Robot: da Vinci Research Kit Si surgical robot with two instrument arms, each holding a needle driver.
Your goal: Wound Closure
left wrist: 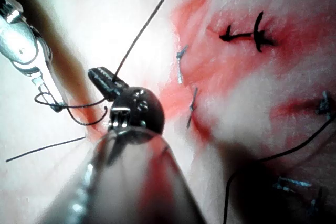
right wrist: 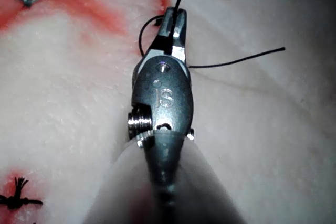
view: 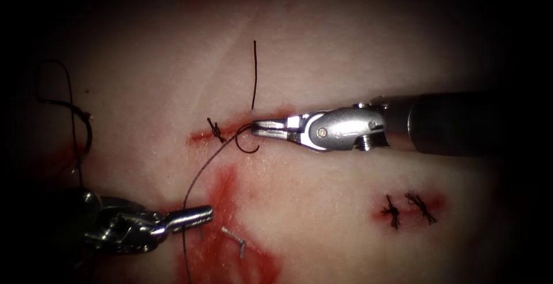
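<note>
On the tissue (view: 322, 48) a short red cut (view: 199, 139) carries a dark knot (view: 216, 129). My right tool (view: 257, 127) lies at the cut's right end, jaws shut on the thread (view: 204, 171). A small loop curls under its tip, and a free end (view: 254, 74) rises away from it. In the right wrist view the same jaws (right wrist: 173, 20) pinch the thread. Lower left, my left tool (view: 203, 214) is shut on the long strand; its jaws (left wrist: 106, 81) show the same hold. The curved needle (view: 87, 134) lies free on the tissue at far left.
Two tied stitches (view: 393, 210) sit on a second red patch at lower right. Red fluid (view: 227, 249) pools below the cut, with pale cut thread ends (view: 237, 241) in it. More thread (view: 72, 140) trails down the far left.
</note>
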